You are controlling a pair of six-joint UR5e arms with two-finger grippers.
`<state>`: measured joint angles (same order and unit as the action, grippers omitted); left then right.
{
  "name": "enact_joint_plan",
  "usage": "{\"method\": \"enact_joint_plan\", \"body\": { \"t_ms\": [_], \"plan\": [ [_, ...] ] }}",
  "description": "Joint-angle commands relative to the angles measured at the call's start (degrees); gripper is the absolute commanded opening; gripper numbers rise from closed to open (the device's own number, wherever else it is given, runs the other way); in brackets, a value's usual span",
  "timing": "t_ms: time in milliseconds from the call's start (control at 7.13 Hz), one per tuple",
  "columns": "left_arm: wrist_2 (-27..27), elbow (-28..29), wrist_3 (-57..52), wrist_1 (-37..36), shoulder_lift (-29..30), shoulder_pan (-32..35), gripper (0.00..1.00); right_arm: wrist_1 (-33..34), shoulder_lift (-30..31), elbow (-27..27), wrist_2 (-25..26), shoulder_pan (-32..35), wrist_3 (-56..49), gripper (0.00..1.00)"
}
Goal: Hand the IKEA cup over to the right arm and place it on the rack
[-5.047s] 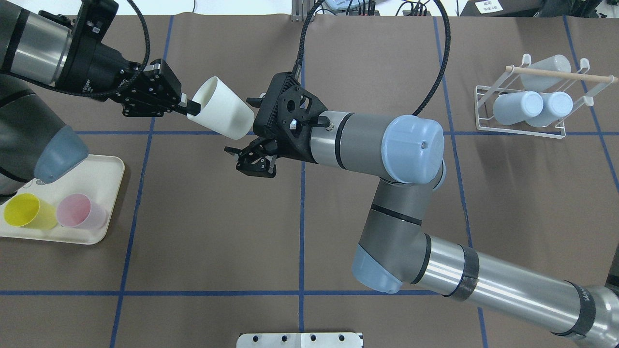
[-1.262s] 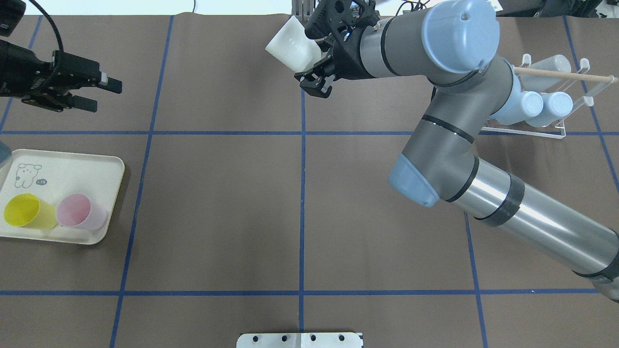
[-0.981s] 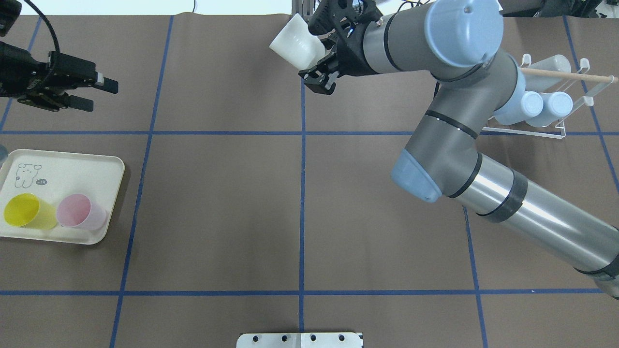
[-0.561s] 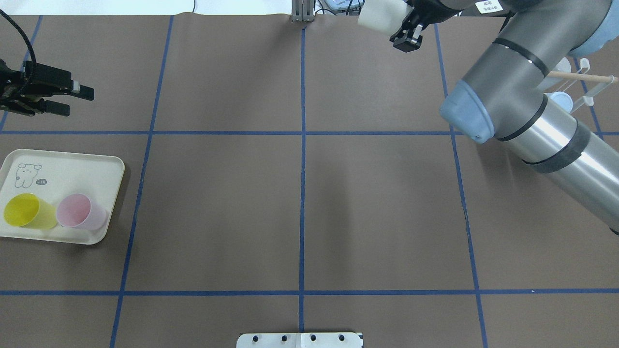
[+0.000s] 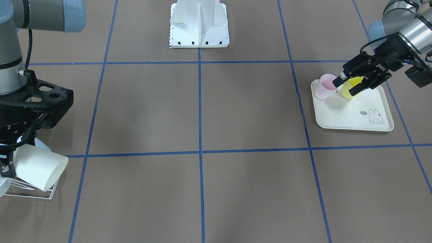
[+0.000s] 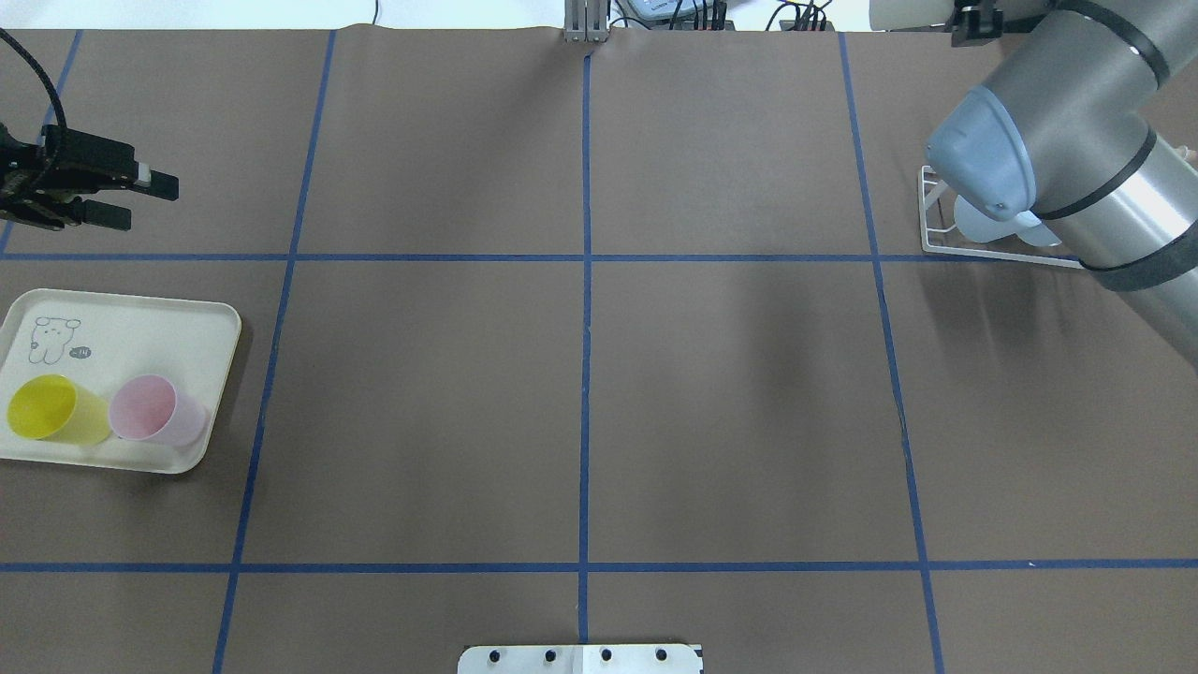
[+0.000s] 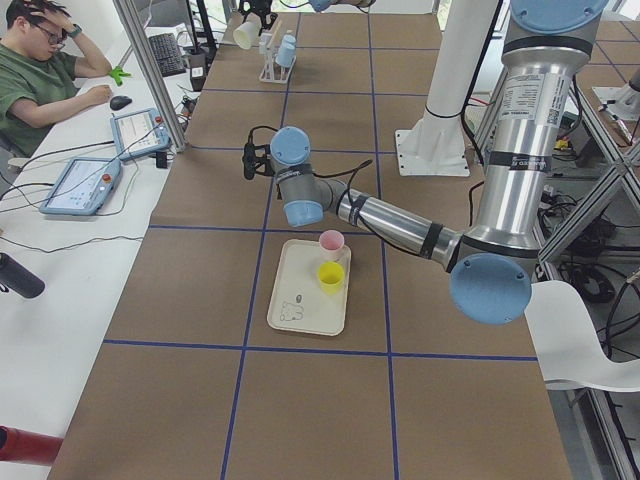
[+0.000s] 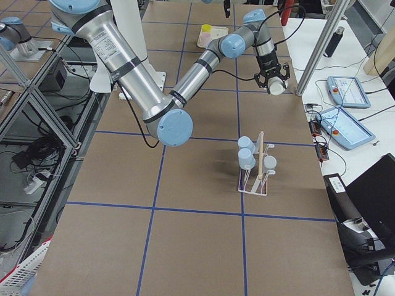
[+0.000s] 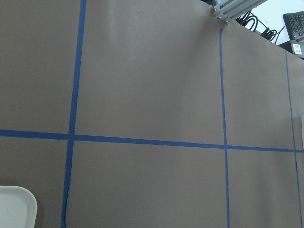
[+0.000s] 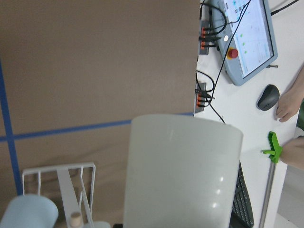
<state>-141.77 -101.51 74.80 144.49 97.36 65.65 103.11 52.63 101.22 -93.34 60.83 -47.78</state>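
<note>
Right gripper (image 5: 6,163) clamps smooth tapered white plastic cup (image 5: 38,167), tilted, raised near white wire rack (image 5: 47,195). Left gripper (image 6: 140,199) tilted, pointing mostly down, jaws apart, empty.

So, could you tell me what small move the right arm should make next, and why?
Probably carry the white cup across until it sits above the rack. The right claw is shut on the cup, which is held high and off to one side of the rack. The rack holds three pale blue cups.

Rack (image 6: 936,248) mostly behind right arm (image 6: 1076,140); right claw (image 6: 973,23) partly off the overhead view.
</note>
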Motion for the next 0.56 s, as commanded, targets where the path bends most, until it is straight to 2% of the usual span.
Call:
{"method": "enact_joint_plan", "body": {
  "t_ms": [0,140,280,421],
  "plan": [
    [0.0,0.0,0.0,0.0,0.0,-0.1,1.00,1.3,4.0,-0.1,11.2,0.3,-15.2,0.45],
    [0.0,-0.1,0.0,0.0,-0.1,-0.2,1.00,1.4,4.6,-0.4,15.6,0.3,-22.1,0.45],
    [0.0,-0.1,0.0,0.0,-0.1,-0.1,1.00,1.3,5.8,-0.7,18.3,0.2,-28.8,0.54],
    [0.1,-0.1,0.0,0.0,-0.1,-0.2,1.00,1.2,7.1,-1.1,21.2,-0.3,-29.9,0.54]
  ]
}}
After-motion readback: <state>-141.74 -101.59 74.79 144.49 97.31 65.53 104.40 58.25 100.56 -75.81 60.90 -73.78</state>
